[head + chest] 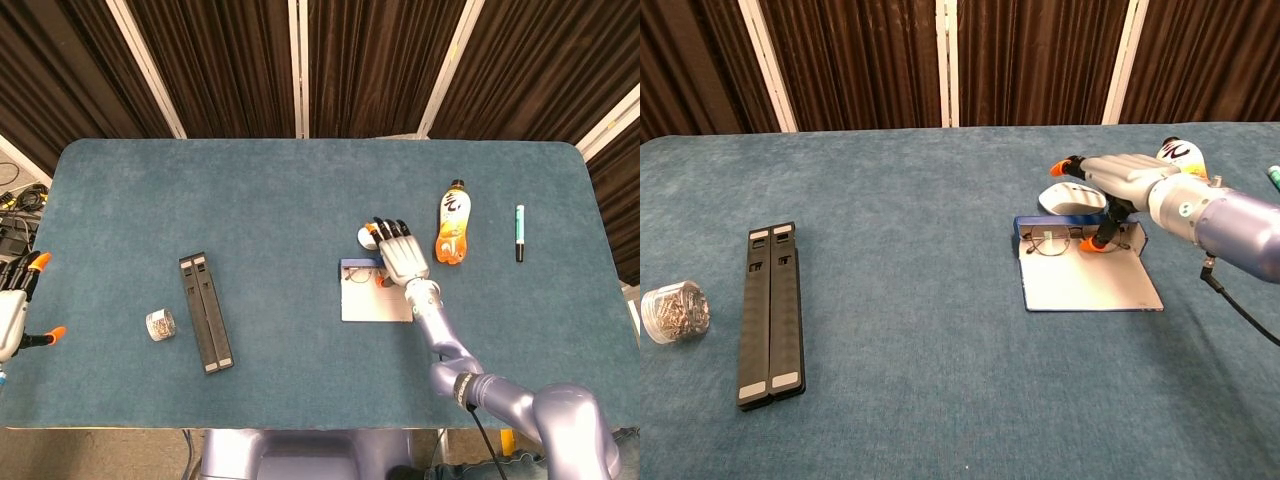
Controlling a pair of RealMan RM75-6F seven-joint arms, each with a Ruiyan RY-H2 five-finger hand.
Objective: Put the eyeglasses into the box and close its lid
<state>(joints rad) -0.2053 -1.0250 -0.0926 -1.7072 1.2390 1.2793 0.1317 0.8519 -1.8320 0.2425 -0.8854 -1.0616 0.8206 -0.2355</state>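
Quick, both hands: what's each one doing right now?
Left hand: open, holding nothing, at the table's left edge.
Right hand: over the eyeglasses in the box; not gripping them.

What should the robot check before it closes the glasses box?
1. Eyeglasses inside the box's blue tray: ok, though they look tilted.
2. Lid open and flat on the table: ok.
3. Right hand out of the lid's way: not ok, its thumb tip is down by the glasses.
4. Glasses let go: ok.
5. White mouse behind the box clear of it: cannot tell, very close.
6. Left hand out of the way: ok, at the table's edge.
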